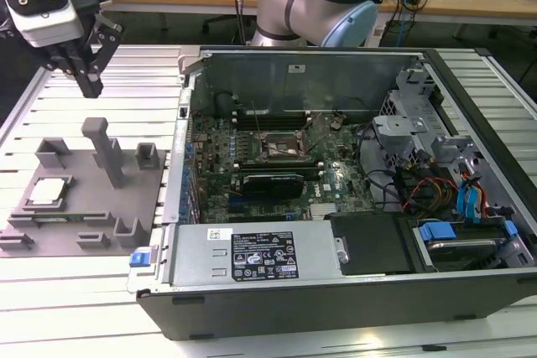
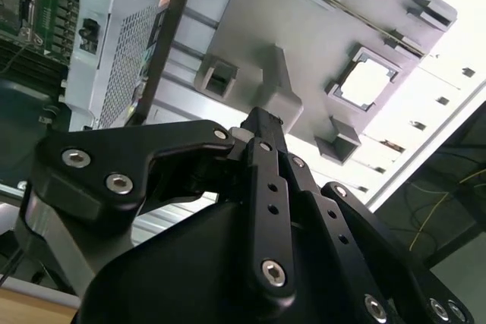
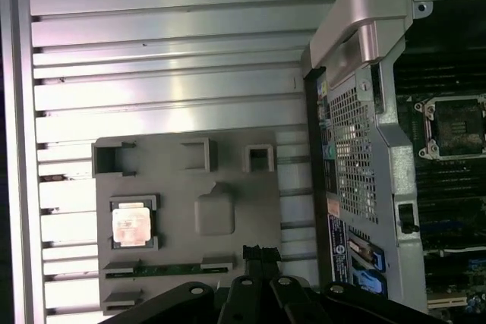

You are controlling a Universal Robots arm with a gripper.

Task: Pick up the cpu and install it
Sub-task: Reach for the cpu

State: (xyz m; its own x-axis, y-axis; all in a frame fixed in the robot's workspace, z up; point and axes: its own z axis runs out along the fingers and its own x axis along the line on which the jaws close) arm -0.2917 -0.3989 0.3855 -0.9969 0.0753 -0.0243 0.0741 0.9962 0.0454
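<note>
Nothing looks done yet: the cpu lies in its recess on the tray, well apart from the open socket in the case. The gripper hangs above the tray, fingers closed together and empty (pickup and install both remain)

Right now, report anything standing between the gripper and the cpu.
The cpu lies uncovered in the grey tray. The tray's tall post stands beside it, on the side toward the gripper hanging above, so a slanted approach might meet it.
</note>
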